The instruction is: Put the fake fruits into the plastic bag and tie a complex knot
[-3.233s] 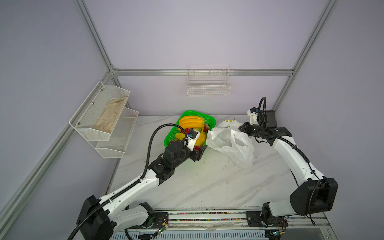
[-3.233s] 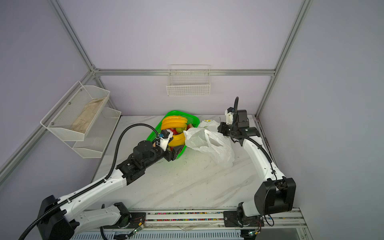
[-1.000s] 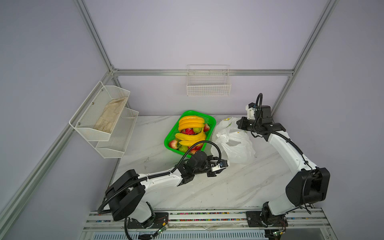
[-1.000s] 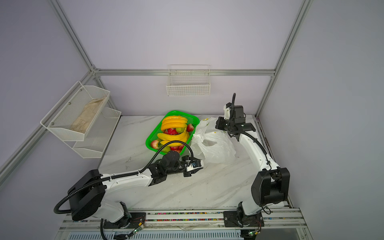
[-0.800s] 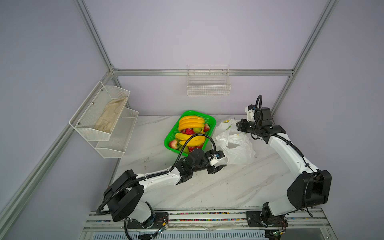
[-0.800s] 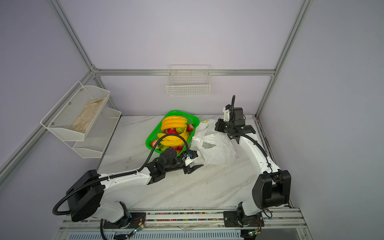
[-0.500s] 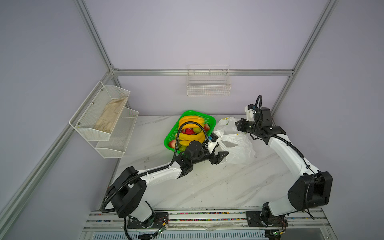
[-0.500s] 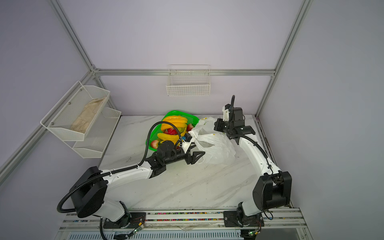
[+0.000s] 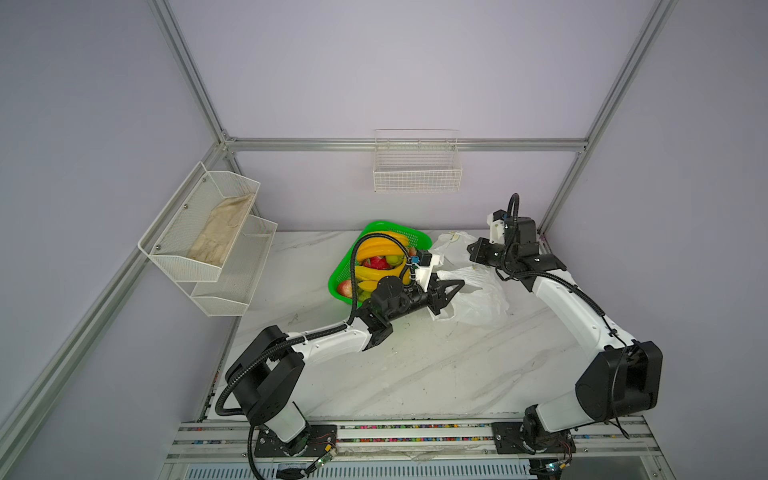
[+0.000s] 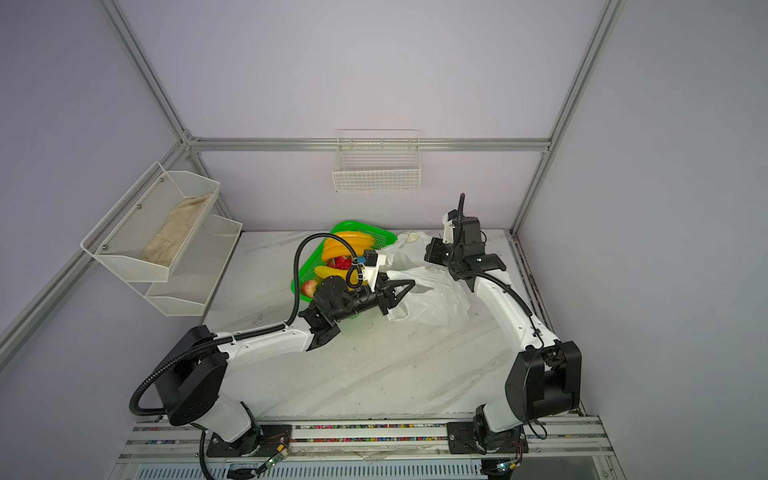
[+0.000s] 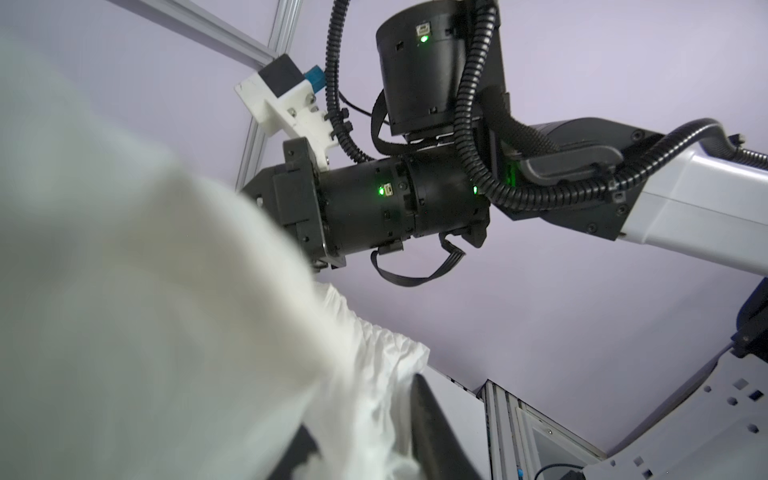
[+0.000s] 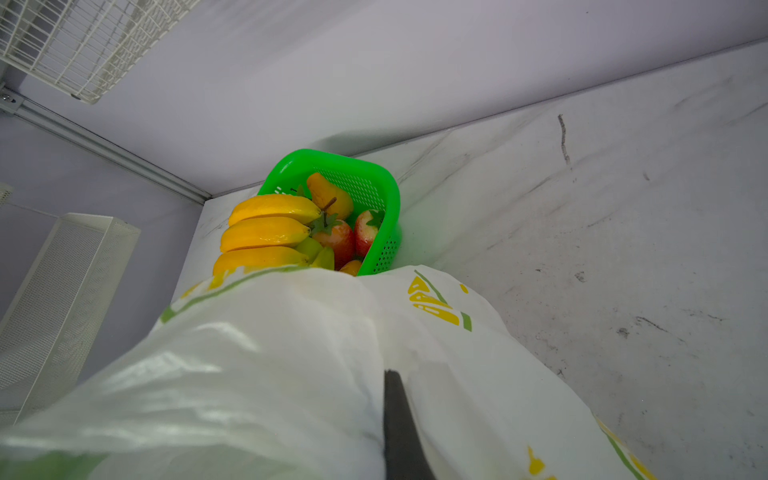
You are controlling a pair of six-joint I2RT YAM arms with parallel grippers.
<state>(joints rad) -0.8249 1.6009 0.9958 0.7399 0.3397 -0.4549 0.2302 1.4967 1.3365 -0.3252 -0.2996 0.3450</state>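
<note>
while right claw (image 9: pixel 473 252) stays clenched on the plastic bag (image 9: pixel 478 299), left claw (image 9: pixel 451 293) has reached it, grip unclear.

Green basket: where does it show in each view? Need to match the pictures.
Top view: green basket at back centre of the scene, just left of the plastic bag.
Top view: same spot, with the bag on its right.
Left wrist: not in it; the bag covers much of the picture.
Right wrist: basket beyond the bag.
Shared landmark: the plastic bag, seen in all four.
</note>
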